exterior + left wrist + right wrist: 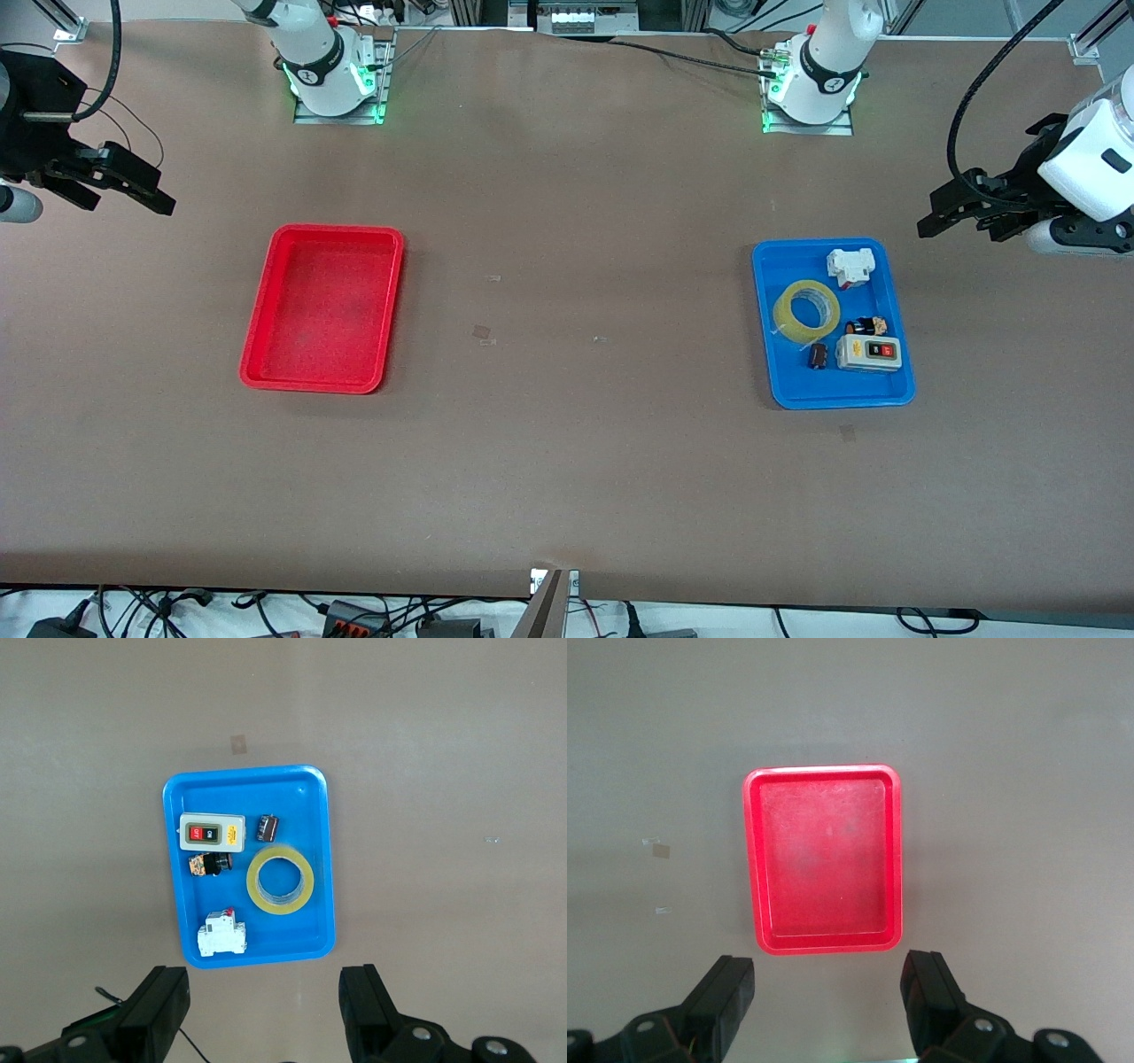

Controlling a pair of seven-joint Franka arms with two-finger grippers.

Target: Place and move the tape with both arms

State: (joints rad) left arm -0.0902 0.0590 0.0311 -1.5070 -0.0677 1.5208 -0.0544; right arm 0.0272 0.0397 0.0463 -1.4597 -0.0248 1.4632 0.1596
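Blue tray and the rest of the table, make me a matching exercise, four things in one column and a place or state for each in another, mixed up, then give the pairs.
Things:
1. tape
2. red tray
3. left hand
4. grey switch box

Places or states:
A. holds nothing, toward the right arm's end of the table
B. open, in the air off the blue tray's end of the table
C. flat in the blue tray, ring-shaped
D. in the blue tray, nearer the front camera than the tape

Pairs: 1-C, 2-A, 3-B, 4-D

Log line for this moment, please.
tape: in blue tray | red tray: empty | left gripper: open, waiting | right gripper: open, waiting
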